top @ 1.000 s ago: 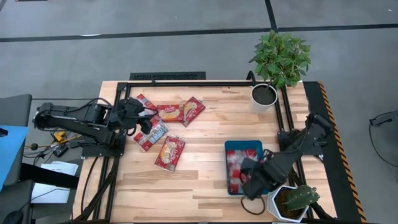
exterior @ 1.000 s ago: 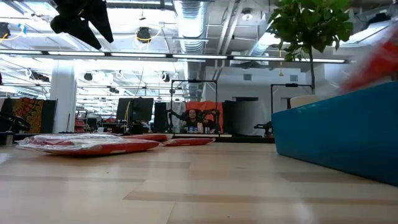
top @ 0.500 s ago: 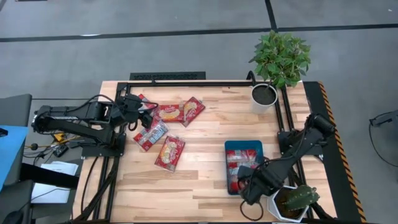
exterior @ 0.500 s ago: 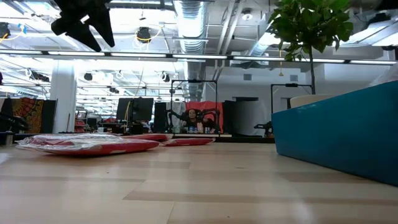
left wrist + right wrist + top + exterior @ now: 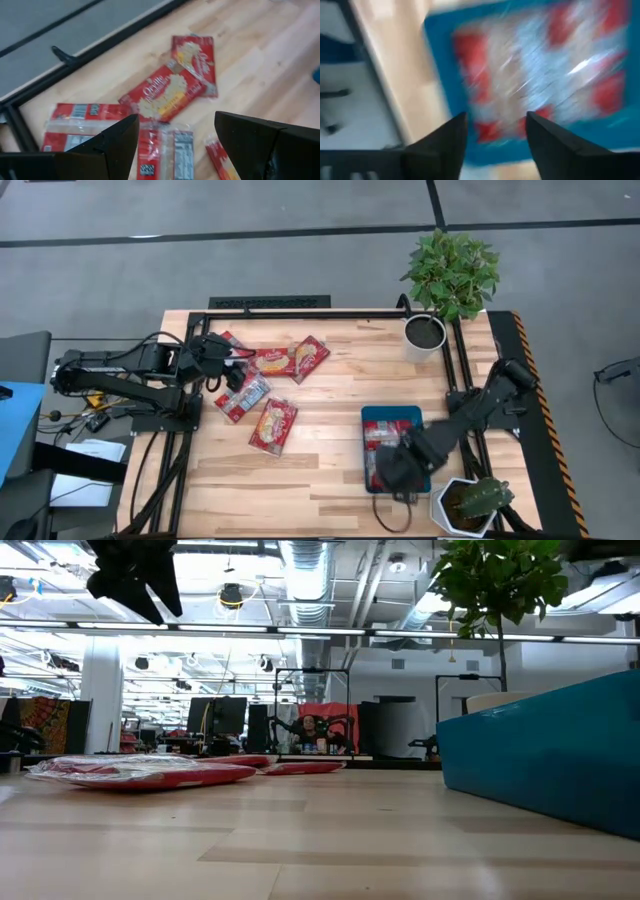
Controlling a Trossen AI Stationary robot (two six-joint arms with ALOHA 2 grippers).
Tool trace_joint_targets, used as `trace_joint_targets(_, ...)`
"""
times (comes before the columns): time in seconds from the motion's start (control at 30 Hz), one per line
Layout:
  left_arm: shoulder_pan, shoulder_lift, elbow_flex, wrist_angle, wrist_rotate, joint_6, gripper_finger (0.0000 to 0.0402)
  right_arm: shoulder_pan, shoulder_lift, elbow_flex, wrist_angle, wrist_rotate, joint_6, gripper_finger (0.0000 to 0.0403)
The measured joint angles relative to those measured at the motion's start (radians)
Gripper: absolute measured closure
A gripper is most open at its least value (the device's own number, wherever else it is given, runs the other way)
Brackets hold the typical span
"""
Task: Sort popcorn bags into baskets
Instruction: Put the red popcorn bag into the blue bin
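Note:
Several red popcorn bags lie flat on the wooden table toward its left: one (image 5: pixel 272 361), another (image 5: pixel 311 358), a third (image 5: pixel 273 425), others beside them. My left gripper (image 5: pixel 222 362) hovers open above the leftmost bags (image 5: pixel 165 92), clear of them, and shows high up in the low view (image 5: pixel 130 575). The blue tray (image 5: pixel 392 410) stands at the right near side with bags (image 5: pixel 385 440) lying in it. My right gripper (image 5: pixel 390 472) is over the tray's near end, open, with nothing between its fingers (image 5: pixel 495 132); the blurred bags (image 5: pixel 530 65) lie below it.
A white pot (image 5: pixel 425 335) with a leafy plant (image 5: pixel 452 272) stands at the far right. A second white pot (image 5: pixel 465 505) stands at the near right corner, close to my right arm. Bare wood lies between the loose bags and the tray.
My right gripper has shifted a little toward the table's near edge over the tray. The red bag that showed above the tray's wall in the low view has gone down out of sight behind it.

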Motion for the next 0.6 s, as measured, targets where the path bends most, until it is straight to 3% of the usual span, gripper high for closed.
trace_joint_targets(0.1,0.0,0.0,0.0,0.0,0.056,0.025,0.0152,-0.109,-0.005,0.05,-0.021,0.106,-0.152,0.0149)
trace_joint_targets(0.23,0.0,0.0,0.0,-0.007,0.079,0.031,0.0152,-0.286,0.003,0.085,0.073,0.226,-0.412,0.0139)
trace_joint_targets(0.4,0.0,0.0,0.0,-0.02,0.08,0.031,0.0152,-0.508,0.056,0.086,0.382,0.217,-0.665,0.0138)
trace_joint_targets(0.6,0.0,0.0,0.0,-0.068,0.08,0.015,0.0152,-0.63,0.188,0.085,0.666,0.159,-0.826,0.0138)
